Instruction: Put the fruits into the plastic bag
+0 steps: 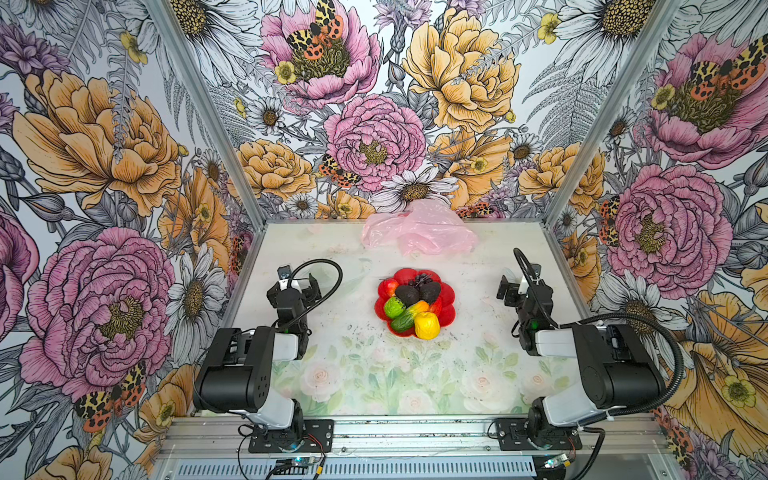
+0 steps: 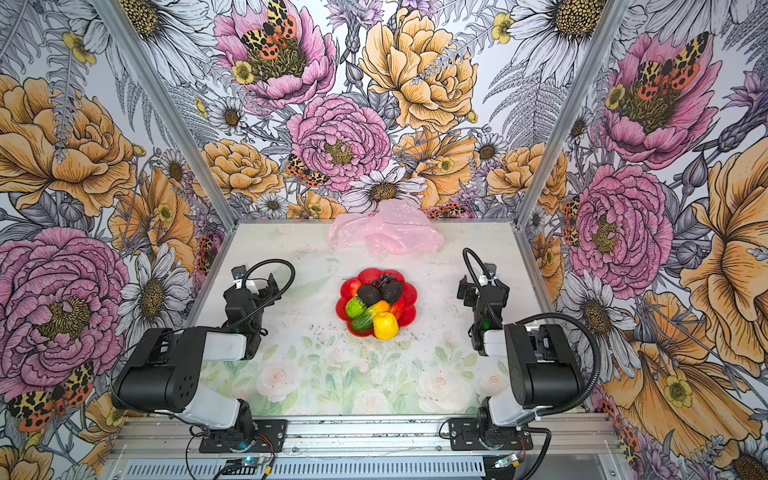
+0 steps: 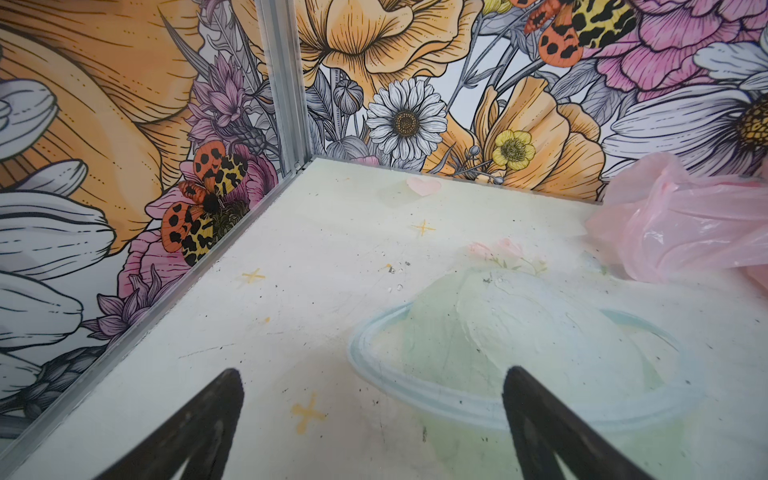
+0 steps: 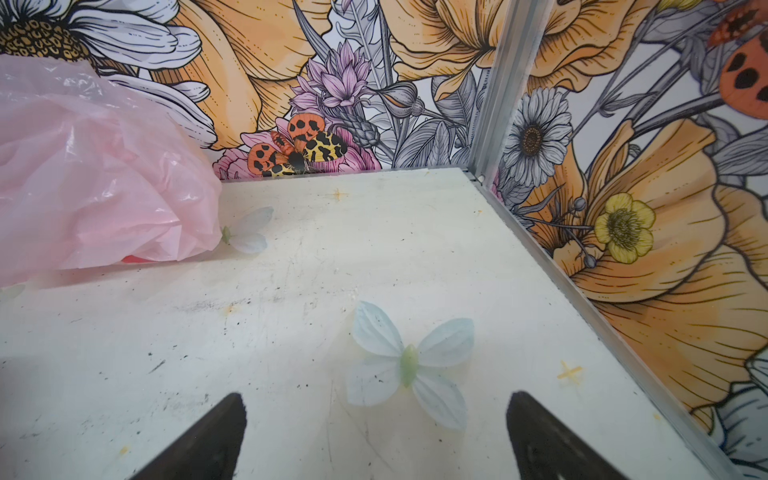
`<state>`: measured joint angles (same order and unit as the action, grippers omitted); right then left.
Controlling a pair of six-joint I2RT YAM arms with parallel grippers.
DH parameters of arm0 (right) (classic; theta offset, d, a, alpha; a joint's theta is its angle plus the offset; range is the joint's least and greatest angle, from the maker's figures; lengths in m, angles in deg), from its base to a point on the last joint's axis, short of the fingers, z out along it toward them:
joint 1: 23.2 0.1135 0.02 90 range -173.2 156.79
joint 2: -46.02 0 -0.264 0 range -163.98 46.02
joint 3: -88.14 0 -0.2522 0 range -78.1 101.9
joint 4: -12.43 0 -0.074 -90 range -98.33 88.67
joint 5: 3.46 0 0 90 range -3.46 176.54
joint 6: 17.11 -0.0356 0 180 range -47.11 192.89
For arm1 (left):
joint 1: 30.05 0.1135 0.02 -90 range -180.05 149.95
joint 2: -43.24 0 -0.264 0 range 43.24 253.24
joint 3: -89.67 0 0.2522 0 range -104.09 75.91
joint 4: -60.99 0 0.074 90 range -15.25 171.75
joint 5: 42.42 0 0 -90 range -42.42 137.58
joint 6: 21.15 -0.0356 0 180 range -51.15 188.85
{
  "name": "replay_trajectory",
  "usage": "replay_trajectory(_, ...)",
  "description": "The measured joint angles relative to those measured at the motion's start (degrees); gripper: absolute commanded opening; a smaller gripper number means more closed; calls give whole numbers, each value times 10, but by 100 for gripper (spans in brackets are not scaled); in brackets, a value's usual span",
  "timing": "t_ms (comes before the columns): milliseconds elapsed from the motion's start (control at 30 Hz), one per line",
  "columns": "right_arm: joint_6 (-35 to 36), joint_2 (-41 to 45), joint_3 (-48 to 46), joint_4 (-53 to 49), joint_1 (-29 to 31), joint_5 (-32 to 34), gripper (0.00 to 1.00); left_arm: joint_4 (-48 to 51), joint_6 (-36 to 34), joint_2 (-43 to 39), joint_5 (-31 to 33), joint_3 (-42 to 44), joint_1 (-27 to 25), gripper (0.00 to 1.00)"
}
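The fruits (image 1: 413, 306), 2 avocados (image 1: 407, 294) included, on red plate (image 1: 405, 275); plastic bag (image 1: 419, 230) apart.

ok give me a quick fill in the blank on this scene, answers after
1. The fruits are piled on a flower-shaped plate coloured ____.
2. Among them are ____ dark avocados.
3. The crumpled bag beyond the plate is ____.
4. The left hand and right hand are both ____, holding nothing.

Missing words: red; two; pink; open
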<state>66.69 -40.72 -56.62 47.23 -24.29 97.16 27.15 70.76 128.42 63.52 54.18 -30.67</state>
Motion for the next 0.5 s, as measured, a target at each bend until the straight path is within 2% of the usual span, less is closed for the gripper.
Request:
replay_trajectory(133,-15,63,3,-58,0,30,99,159,14,-69,-2,-92,0,99)
replay_trajectory(333,-139,158,125,-326,-10,76,99,399,101,-106,-17,-273,0,99)
replay_trajectory(400,-176,169,182,-410,-18,53,100,457,137,-103,-43,-304,0,99)
replay_trajectory(500,-219,170,242,-505,-24,-20,100,536,200,-82,-111,-337,0,99)
